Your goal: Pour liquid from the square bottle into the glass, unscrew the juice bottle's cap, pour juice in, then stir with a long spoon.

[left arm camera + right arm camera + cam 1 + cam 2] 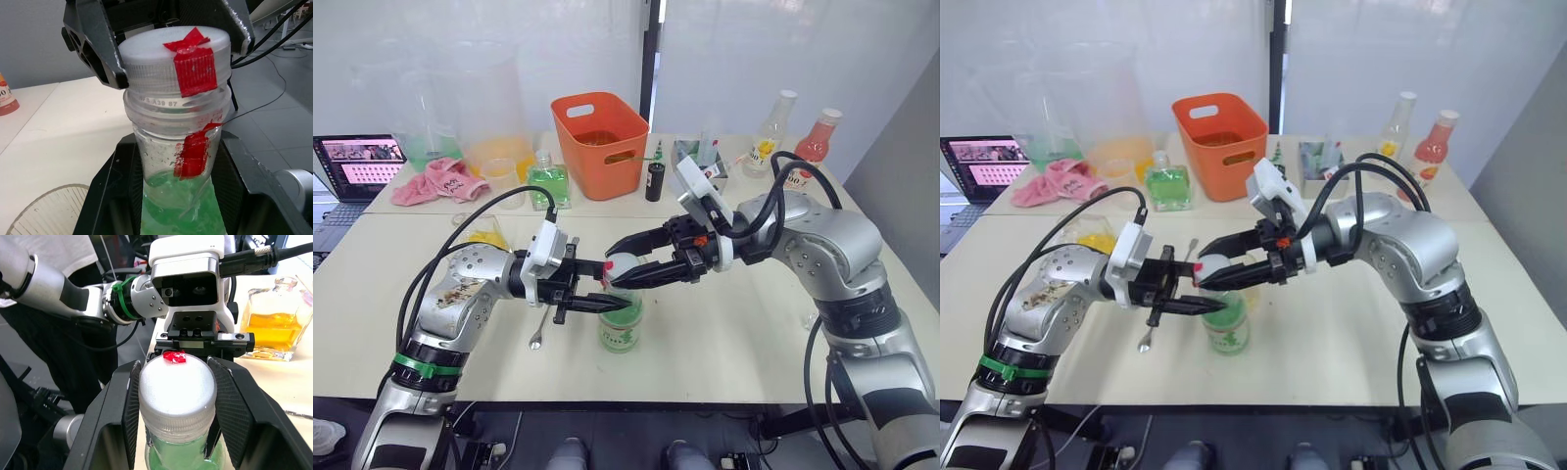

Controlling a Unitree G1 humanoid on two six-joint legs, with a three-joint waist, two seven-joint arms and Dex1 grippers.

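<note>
While the right gripper (173,396) pinched the cap (177,389) between its two black fingers, the left gripper (181,196) clamped the juice bottle (621,318) just below the neck ring, fingers pressed against the clear shoulder; the bottle stood upright on the table (734,333) near its front edge, between the two arms, green liquid low in the neck; red tape marked both cap and neck, still roughly aligned, so the cap looked not yet turned; to unscrew well, the right wrist probably needed to rotate about the bottle's axis without pulling sideways, while the left held firm enough to stop the bottle spinning; the long spoon (540,328) lay just beside the bottle; the square bottle (271,328) stood behind the left arm.
</note>
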